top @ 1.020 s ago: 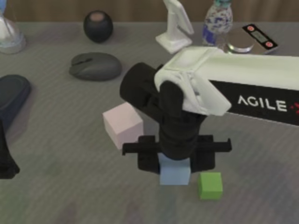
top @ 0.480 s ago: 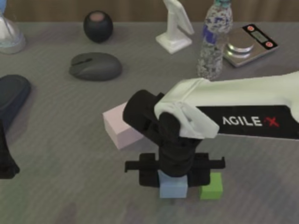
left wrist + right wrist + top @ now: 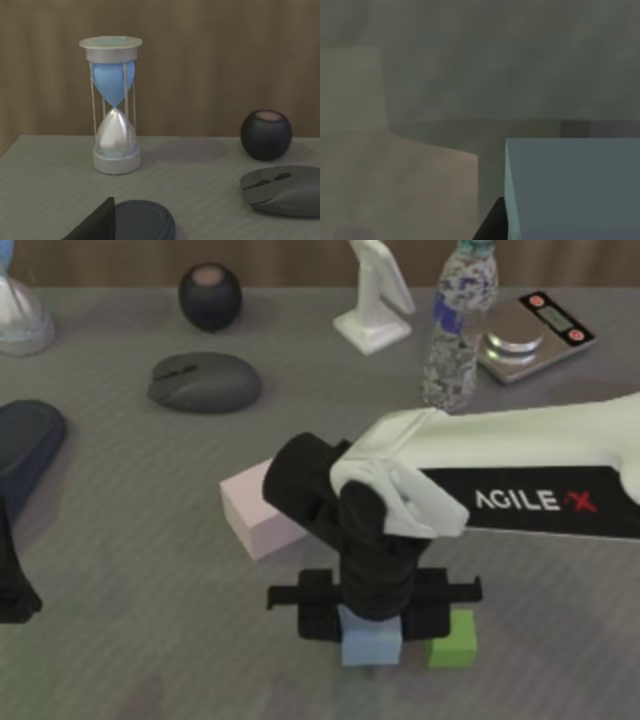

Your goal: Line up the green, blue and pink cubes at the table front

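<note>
Table (image 3: pixel 120 540), grey and ribbed: pale pink matte cube (image 3: pixel 250 515) left of centre, unmoved; right gripper (image 3: pixel 372 625), lowered a moment ago and now halted, sets the light blue cube (image 3: pixel 370 645) just beside the small green cube (image 3: pixel 452 640) at the front; finger opening hidden, cannot tell

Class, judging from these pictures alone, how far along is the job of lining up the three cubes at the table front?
Done: the green cube sits at the table front. In hand: the right gripper is on the blue cube, just beside the green one. Left: the pink cube lies farther back and must join the row. The left arm is parked at the left edge.
</note>
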You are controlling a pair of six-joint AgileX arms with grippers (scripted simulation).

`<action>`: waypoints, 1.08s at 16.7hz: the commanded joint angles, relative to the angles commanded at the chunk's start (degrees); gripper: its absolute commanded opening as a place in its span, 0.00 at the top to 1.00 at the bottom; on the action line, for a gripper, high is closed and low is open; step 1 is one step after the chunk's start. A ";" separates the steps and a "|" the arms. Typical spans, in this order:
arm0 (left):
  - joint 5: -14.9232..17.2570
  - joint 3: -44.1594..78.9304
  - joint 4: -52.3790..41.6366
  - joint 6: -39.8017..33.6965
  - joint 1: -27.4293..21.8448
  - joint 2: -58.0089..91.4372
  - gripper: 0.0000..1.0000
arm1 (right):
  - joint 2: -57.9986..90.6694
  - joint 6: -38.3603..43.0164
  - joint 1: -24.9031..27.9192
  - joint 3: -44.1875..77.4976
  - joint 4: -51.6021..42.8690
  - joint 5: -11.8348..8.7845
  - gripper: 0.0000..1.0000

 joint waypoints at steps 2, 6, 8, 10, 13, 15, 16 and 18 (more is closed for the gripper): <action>0.00 0.00 0.00 0.00 0.00 0.00 0.00 | 0.00 0.00 0.00 0.00 0.00 0.00 0.40; 0.00 0.00 0.00 0.00 0.00 0.00 0.00 | 0.00 0.00 0.00 0.00 0.00 0.00 0.10; 0.00 0.00 0.00 0.00 0.00 0.00 0.00 | 0.00 0.00 0.00 0.00 0.00 0.00 0.00; 0.00 0.00 0.00 0.00 0.00 0.00 0.00 | 0.00 0.00 0.00 0.00 0.00 0.00 0.00; 0.00 0.00 0.00 0.00 0.00 0.00 0.00 | 0.00 0.00 0.00 0.00 0.00 0.00 0.00; 0.00 0.00 0.00 0.00 0.00 0.00 0.00 | 0.00 0.00 0.00 0.00 0.00 0.00 0.00; 0.00 0.00 0.00 0.00 0.00 0.00 0.00 | -0.04 0.00 -0.04 0.01 -0.01 0.00 0.00; 0.00 0.00 0.00 0.00 0.00 0.00 0.00 | -0.28 0.05 0.07 0.77 -1.00 0.01 0.00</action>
